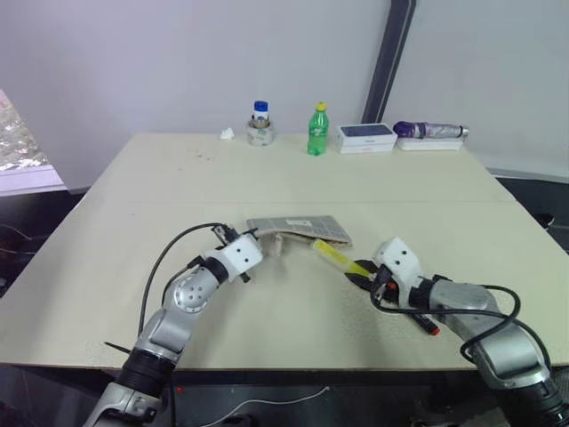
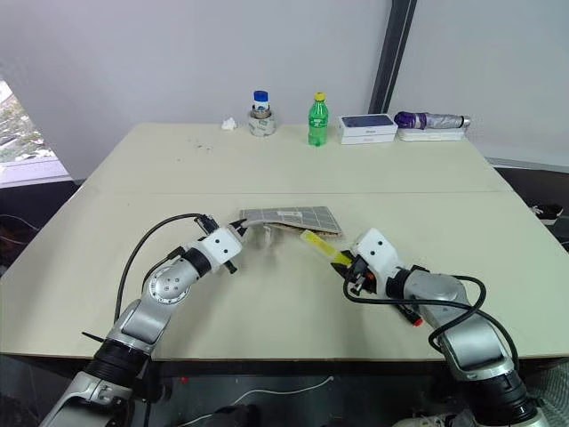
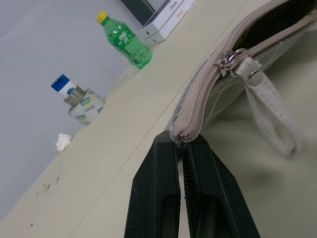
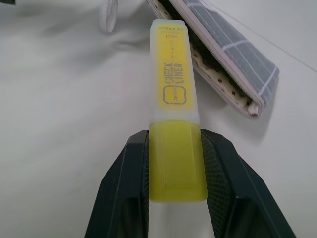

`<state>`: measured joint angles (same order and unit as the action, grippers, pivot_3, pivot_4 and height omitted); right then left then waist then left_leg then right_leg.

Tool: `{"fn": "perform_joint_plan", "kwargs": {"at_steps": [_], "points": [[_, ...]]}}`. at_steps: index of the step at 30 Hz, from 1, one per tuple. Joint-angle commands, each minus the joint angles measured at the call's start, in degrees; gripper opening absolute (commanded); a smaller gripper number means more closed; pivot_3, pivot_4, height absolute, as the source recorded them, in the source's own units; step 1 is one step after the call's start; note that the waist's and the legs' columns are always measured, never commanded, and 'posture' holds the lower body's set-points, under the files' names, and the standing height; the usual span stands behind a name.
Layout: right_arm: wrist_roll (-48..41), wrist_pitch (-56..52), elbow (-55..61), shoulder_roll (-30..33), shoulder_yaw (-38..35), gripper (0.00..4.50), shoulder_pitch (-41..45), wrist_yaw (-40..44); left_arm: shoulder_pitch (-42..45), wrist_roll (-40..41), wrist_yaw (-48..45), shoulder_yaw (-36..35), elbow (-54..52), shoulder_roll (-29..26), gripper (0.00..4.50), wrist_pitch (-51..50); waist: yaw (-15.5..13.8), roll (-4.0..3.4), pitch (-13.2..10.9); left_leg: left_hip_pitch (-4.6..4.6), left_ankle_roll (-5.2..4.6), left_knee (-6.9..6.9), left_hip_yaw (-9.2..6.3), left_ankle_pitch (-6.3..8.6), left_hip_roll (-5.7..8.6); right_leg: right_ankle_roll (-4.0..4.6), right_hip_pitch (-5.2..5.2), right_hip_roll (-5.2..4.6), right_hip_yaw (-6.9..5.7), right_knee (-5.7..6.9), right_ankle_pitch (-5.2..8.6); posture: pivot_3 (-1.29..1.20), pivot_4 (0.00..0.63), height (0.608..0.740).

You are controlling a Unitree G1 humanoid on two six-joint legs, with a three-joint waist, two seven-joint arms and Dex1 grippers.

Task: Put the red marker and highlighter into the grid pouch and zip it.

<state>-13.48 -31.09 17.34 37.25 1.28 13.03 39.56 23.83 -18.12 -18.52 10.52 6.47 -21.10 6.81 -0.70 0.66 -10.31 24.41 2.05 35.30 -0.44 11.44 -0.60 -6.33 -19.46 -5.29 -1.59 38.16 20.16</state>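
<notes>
The grid pouch (image 1: 298, 229) lies mid-table with its zipper open. My left gripper (image 3: 182, 144) is shut on the pouch's end corner, beside the zipper pull and strap (image 3: 270, 114). To the pouch's right, my right gripper (image 4: 171, 139) is shut on the yellow highlighter (image 4: 173, 99), holding it by its brighter end. The highlighter's far tip points at the open mouth of the pouch (image 4: 223, 64) and sits just short of it. The red marker (image 1: 428, 323) lies on the table beneath my right forearm, partly hidden.
Along the table's far edge stand a blue-capped jar (image 1: 260, 124), a green bottle (image 1: 317, 130), a white-and-blue box (image 1: 365, 136) and a purple folded umbrella (image 1: 429, 131). A crumpled scrap (image 1: 228, 134) lies left of the jar.
</notes>
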Motion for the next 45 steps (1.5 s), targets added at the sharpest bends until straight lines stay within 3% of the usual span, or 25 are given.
{"fn": "perform_joint_plan", "kwargs": {"at_steps": [1,9,21,29,36,40,45], "points": [[0.43,1.33,-0.22,1.05,-1.37,0.9,1.74,0.29,0.77,-0.54,-0.26,1.04,-3.04,-0.17,0.0,2.22,0.0,0.0,0.0,0.0,0.0,0.0,0.01,0.0,0.0,0.0,0.0,0.0,0.0,0.0,0.0,0.0,0.15,0.74],[2.24,1.86,-2.75,0.13,1.28,0.9,6.36,0.63,0.4,0.33,-4.47,3.13,-3.95,-1.71,0.0,5.49,0.12,0.0,0.0,0.0,0.01,-0.01,0.01,0.0,-0.01,0.0,-0.02,0.01,0.0,0.0,0.0,0.0,0.15,0.74],[24.88,27.07,-13.88,3.8,17.21,0.9,16.83,1.55,1.59,5.38,-12.12,2.52,-2.11,-4.13,0.0,9.04,0.05,-0.02,-0.01,0.03,0.0,-0.01,0.04,0.0,0.0,0.0,-0.05,0.01,0.02,-0.01,0.0,0.0,0.15,0.74],[25.53,33.32,-18.08,1.79,16.11,0.9,17.08,2.19,2.77,7.29,-11.99,0.64,0.36,-5.36,0.0,10.7,0.13,-0.03,-0.02,0.02,0.02,-0.01,0.04,-0.01,-0.02,0.0,-0.06,0.01,0.01,-0.01,0.0,0.0,0.15,0.74],[22.32,34.72,-14.14,1.83,12.52,4.33,15.86,3.25,2.33,9.17,-10.44,-1.33,0.26,-3.81,0.0,9.56,0.01,-0.02,-0.02,0.02,0.02,0.01,0.04,-0.01,-0.01,0.0,-0.04,0.01,0.01,-0.01,0.0,0.0,0.15,0.74],[18.73,33.13,-8.34,2.02,10.2,4.43,13.36,5.19,1.32,10.07,-9.76,-2.56,-0.05,-3.57,0.0,8.7,0.07,-0.02,-0.02,0.02,0.02,0.01,0.03,-0.01,-0.03,0.0,-0.04,0.02,0.01,0.0,0.0,0.0,0.15,0.74],[2.31,28.8,2.21,1.68,2.32,4.43,3.81,9.64,0.74,8.95,-9.53,-2.79,0.22,-4.81,0.0,9.53,-0.12,-0.01,-0.02,0.03,0.02,0.01,0.01,-0.01,-0.08,0.0,0.0,0.0,-0.01,-0.03,0.0,0.0,0.15,0.74]]}}
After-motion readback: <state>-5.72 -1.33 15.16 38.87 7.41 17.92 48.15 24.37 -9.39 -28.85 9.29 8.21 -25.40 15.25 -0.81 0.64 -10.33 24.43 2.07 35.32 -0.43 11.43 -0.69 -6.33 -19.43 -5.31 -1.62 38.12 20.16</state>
